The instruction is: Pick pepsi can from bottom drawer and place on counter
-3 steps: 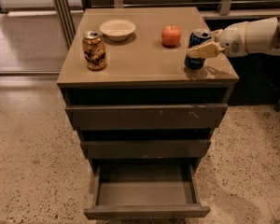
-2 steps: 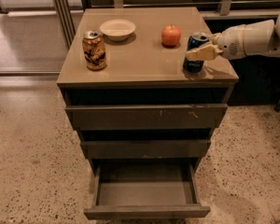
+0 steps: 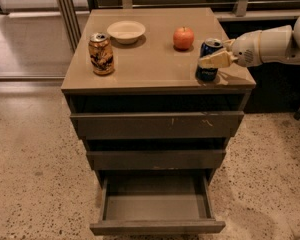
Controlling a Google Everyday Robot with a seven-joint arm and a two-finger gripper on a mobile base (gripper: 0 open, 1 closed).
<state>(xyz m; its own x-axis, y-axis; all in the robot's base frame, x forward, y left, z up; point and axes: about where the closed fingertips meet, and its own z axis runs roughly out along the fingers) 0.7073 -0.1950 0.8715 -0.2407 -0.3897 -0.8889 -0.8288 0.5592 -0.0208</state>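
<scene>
The pepsi can point(image 3: 206, 74), dark blue with a silver top, stands upright on the tan counter point(image 3: 150, 61) near its front right corner. My gripper point(image 3: 208, 58) reaches in from the right and is opening around the can, with one tan finger point(image 3: 217, 60) across the can's front and the other hidden behind it. The bottom drawer point(image 3: 157, 227) is pulled open below, and its grey inside holds nothing.
A gold-and-brown can point(image 3: 101, 54) stands at the counter's front left. A white bowl point(image 3: 126, 31) and a red apple point(image 3: 183, 37) sit toward the back. The two upper drawers are partly ajar. Speckled floor surrounds the cabinet, and dark shelving stands to the right.
My gripper and the pepsi can have moved slightly down and to the left, and the can now rests on the counter. Nothing else has moved.
</scene>
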